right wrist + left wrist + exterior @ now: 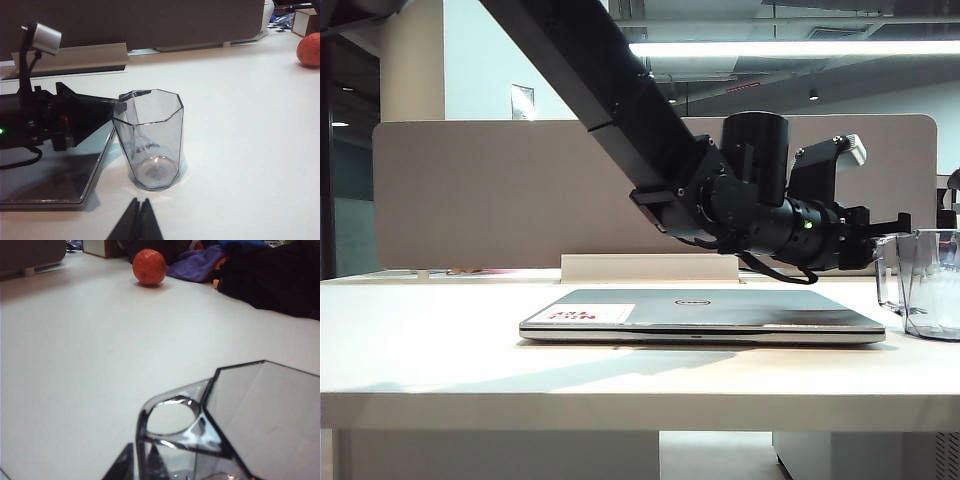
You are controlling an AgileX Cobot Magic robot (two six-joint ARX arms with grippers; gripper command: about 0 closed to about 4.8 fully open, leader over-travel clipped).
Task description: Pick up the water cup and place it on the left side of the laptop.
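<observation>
While the water cup point(150, 142) stands upright on the white table point(420, 340) just beside the right edge of the closed laptop point(700, 315), nothing of the carrying has begun: it is on the wrong side, and the spot to the laptop's left lies bare. In the exterior view the left arm reaches across above the lid, and its left gripper point(116, 102) has its dark fingers at the cup's handle point(172, 416), on the side facing the laptop. In the left wrist view that handle loop and the faceted rim fill the foreground, so the fingers look set around the handle, but whether they have pinched it firmly I cannot tell; the base rests flat on the table. Pressed together with nothing between its tips, the right gripper point(136, 220) hangs back from the cup, idle. An orange point(149, 266) lies well apart on the table. Left to do, as I judge: secure the grip, lift, carry over the laptop, set down on its left.
</observation>
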